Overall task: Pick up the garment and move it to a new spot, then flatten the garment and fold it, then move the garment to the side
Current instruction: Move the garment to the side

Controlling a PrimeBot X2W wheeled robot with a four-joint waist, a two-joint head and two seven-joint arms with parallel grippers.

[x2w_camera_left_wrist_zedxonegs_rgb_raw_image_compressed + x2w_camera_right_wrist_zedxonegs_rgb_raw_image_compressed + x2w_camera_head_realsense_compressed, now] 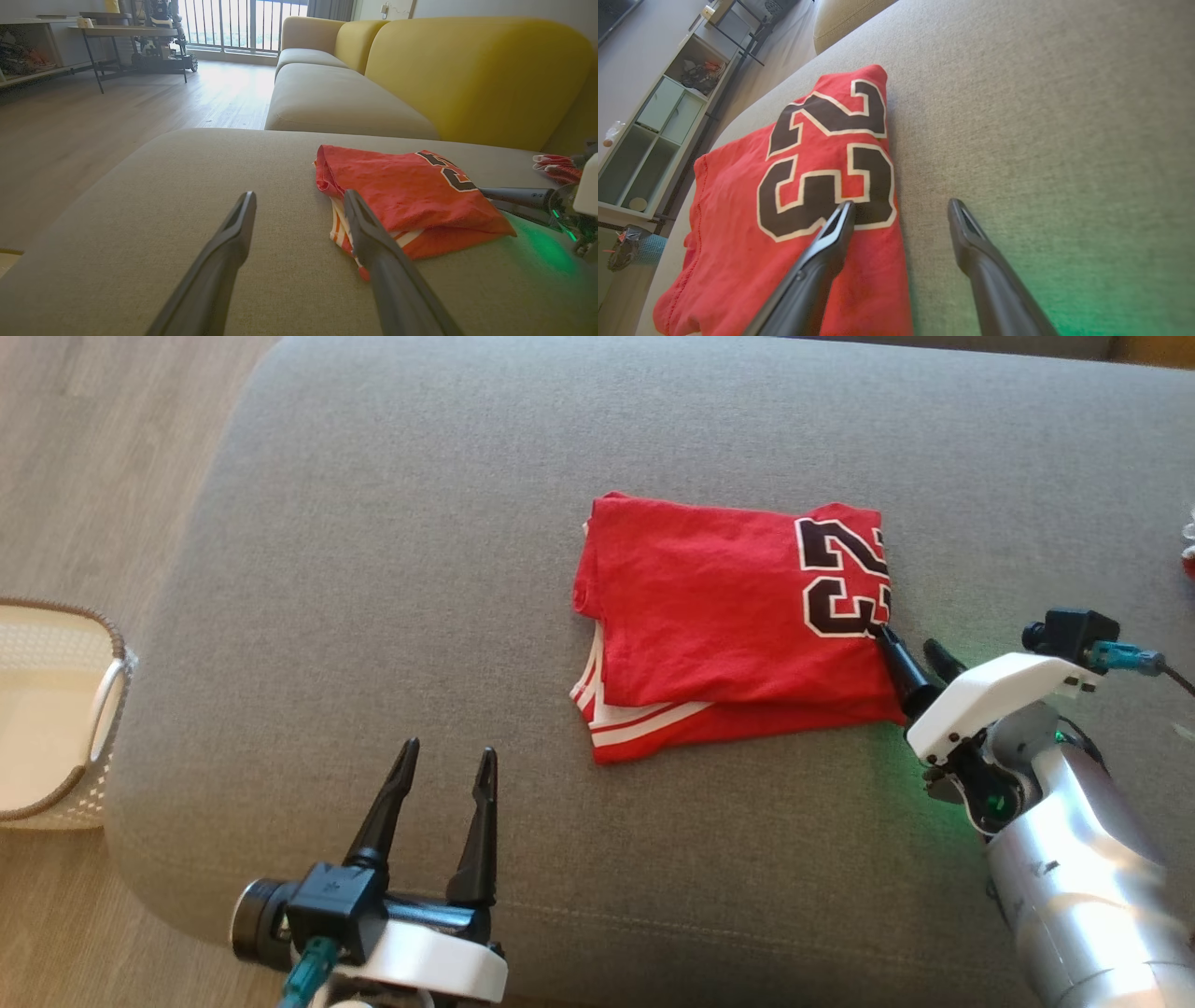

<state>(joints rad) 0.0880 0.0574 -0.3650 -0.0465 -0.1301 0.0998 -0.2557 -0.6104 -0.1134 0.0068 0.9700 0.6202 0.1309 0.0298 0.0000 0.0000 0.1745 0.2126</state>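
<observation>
- Grey sofa seat (373, 569) spreads wide; the left wrist view adds its yellow backrest (467, 70).
- Folded red jersey (709, 607) lies mid-seat, with a black, white-edged "23" at its right end.
- White basket (37, 644) stands on the floor, left.
- Right gripper (907, 639), fingers apart, is at the jersey's right edge: one finger over the number, one over bare cushion.
- Left gripper (446, 761), fingers apart and empty, hovers near the seat's front.

Home living room (yellow sofa (467, 70))

The number 23 (845, 581) is seen printed in black digits outlined in white on the red garment (709, 607), at its end farthest from the basket (37, 644).
</observation>
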